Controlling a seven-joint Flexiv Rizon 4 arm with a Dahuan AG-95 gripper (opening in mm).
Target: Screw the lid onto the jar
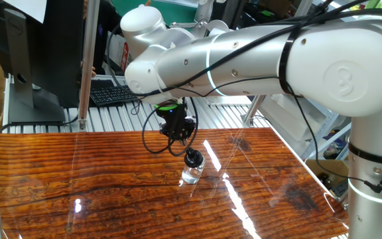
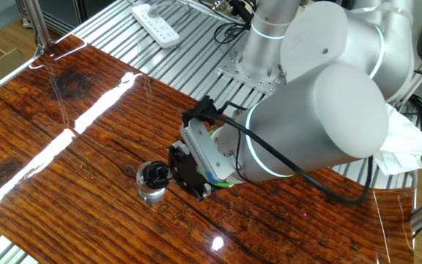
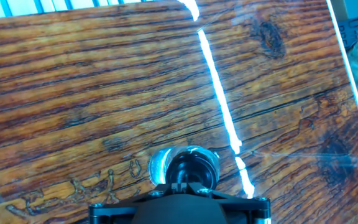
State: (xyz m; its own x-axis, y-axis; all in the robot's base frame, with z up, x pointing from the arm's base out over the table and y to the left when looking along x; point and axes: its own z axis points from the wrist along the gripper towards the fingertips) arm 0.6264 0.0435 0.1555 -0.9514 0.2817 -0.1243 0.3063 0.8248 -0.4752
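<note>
One fixed view shows your jar (image 1: 191, 175) upright mid-table (image 1: 78, 172), steady enough for threading. Just right, the dark lid (image 1: 193, 159) sits on its mouth, clenched in your tilted hand (image 1: 190, 154), probably for twisting.

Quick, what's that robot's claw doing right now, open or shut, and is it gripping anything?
Gripper: shut, its fingers closed on the small dark round screw lid, which sits on top of the small clear cylindrical jar.
</note>
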